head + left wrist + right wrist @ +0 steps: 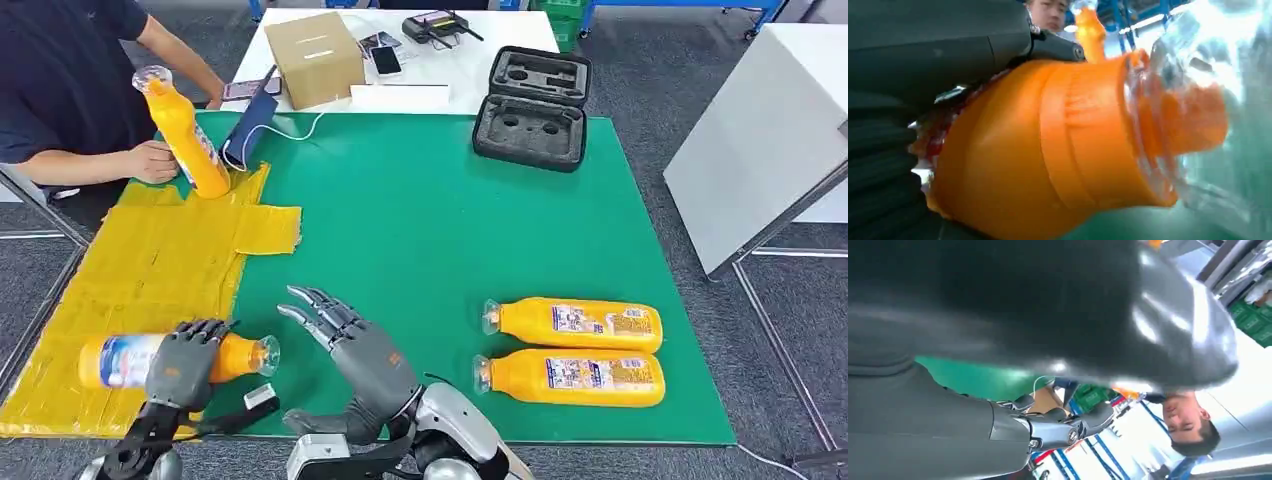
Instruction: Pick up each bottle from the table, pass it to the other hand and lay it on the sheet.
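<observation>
From the head view, four orange bottles were in sight. The left hand [183,362] gripped one bottle [125,358] lying on its side over the near end of the yellow sheet [150,270], its clear cap pointing toward the right hand [355,352]. That right hand hovered just beside the cap, fingers spread apart and holding nothing. Two more bottles [573,324] [570,377] lay side by side on the green mat [430,230] to the right, caps facing left. The fourth bottle [183,132] stood tilted at the far end of the sheet, with a person's hand [152,161] against it. One cardboard box [314,58] and one open black case [532,105] sat at the far side of the table [470,62].

From the left wrist view, the held bottle's orange shoulder [1048,150] and clear cap [1193,100] were close up, the hand's dark fingers [938,45] wrapped over it.

From the right wrist view, the right hand's thumb [1148,315] loomed large, with a finger [1058,427] stretched out and nothing between them.
</observation>
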`<action>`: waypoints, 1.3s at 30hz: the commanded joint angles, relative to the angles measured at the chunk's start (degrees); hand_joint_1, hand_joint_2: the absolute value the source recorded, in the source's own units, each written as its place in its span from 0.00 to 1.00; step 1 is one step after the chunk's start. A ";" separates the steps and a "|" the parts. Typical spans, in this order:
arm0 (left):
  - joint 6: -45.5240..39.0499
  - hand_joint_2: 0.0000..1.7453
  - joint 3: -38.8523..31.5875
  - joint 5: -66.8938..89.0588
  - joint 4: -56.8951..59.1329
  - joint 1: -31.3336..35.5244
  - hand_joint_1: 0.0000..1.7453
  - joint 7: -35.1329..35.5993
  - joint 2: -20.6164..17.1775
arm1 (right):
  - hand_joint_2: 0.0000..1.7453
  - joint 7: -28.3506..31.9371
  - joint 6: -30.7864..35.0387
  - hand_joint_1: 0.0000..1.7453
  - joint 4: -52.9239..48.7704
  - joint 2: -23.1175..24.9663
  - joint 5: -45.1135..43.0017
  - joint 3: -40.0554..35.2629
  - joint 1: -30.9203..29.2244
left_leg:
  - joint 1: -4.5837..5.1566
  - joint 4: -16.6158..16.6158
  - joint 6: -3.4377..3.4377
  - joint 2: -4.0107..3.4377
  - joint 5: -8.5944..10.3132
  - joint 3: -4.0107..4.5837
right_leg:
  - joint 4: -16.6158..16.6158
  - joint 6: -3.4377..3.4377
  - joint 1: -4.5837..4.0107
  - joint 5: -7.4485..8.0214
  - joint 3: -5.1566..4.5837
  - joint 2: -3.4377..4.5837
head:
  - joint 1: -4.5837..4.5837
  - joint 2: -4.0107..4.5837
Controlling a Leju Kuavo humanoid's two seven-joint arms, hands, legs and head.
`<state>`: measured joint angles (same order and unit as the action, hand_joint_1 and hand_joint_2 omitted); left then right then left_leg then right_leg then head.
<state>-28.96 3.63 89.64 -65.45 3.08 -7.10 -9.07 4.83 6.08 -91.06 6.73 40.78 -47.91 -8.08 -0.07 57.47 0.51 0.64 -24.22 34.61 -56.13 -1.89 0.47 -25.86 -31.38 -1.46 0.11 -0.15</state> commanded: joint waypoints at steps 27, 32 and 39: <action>21.89 0.00 -26.68 -54.88 -39.61 -17.15 0.00 -28.91 15.38 | 1.00 -23.24 17.25 0.00 -28.86 -33.90 21.01 1.34 28.83 | 0.24 0.18 0.16 -0.13 -0.58 -0.28 | -0.01 0.01 0.18 -0.39 0.04 0.09 | -0.02 0.00; 28.46 0.00 -30.04 -62.36 -43.74 -16.45 0.00 -28.74 17.29 | 1.00 -26.77 17.96 0.00 -28.53 -35.11 21.56 0.20 28.02 | 0.25 0.10 0.14 -0.23 -0.57 -0.32 | 0.05 0.03 0.21 -0.36 0.24 0.19 | 0.02 0.00; 43.93 0.00 -25.71 -76.07 -42.76 -11.95 0.00 -24.20 15.92 | 1.00 -25.87 14.69 0.00 -22.23 -31.80 15.26 16.37 32.35 | 0.26 0.00 0.20 0.09 -0.48 -0.27 | 0.13 -0.11 0.22 -0.40 -0.29 -0.11 | 0.00 0.00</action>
<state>9.78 -22.64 17.50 -106.36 -12.12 -33.83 4.59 -25.55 24.28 -119.05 -27.17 61.72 -44.98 20.41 0.24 57.47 0.74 0.62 -24.74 34.33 -56.06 -2.04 0.74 -26.29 -31.71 -1.50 0.11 -0.15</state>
